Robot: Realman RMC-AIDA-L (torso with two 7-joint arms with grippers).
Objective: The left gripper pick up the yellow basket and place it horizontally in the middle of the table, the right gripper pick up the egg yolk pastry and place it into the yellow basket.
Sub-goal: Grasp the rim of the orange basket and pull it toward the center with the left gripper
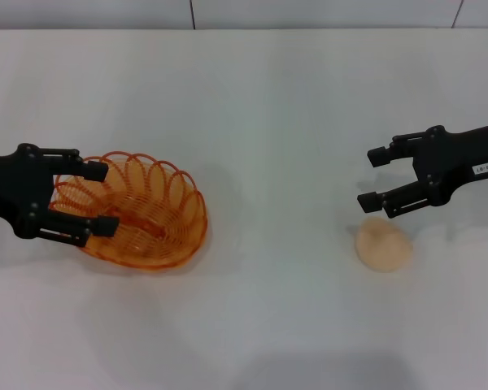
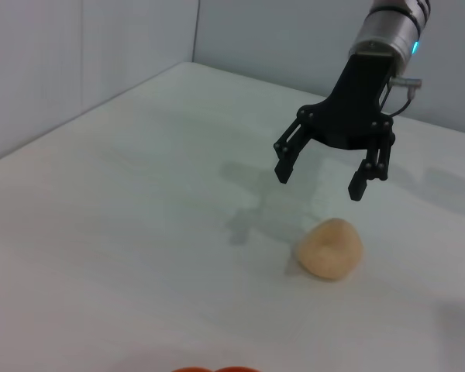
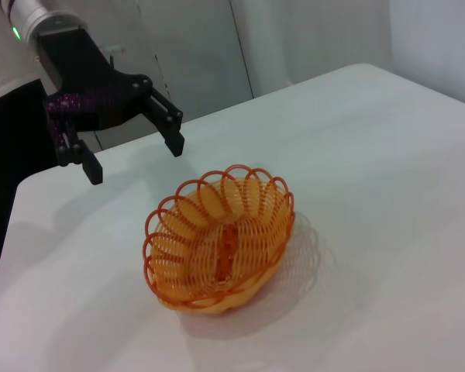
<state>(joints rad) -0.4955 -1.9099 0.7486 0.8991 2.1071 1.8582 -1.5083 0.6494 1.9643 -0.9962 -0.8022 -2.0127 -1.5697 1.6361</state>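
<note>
The yellow basket [image 1: 150,213] is an oval orange wire basket standing upright on the white table [image 1: 268,106], left of centre. My left gripper [image 1: 102,198] is open at the basket's left rim; the right wrist view shows the left gripper [image 3: 136,159] hovering above and behind the basket [image 3: 221,240], apart from it. The egg yolk pastry [image 1: 383,244] lies on the table at the right. My right gripper [image 1: 372,179] is open and empty just above and behind it. The left wrist view shows the right gripper [image 2: 319,180] hanging over the pastry [image 2: 330,248] without touching.
A grey wall [image 1: 309,12] runs along the table's far edge. The right wrist view shows the table's left edge [image 3: 8,232] with dark space beyond it. White tabletop lies between the basket and the pastry.
</note>
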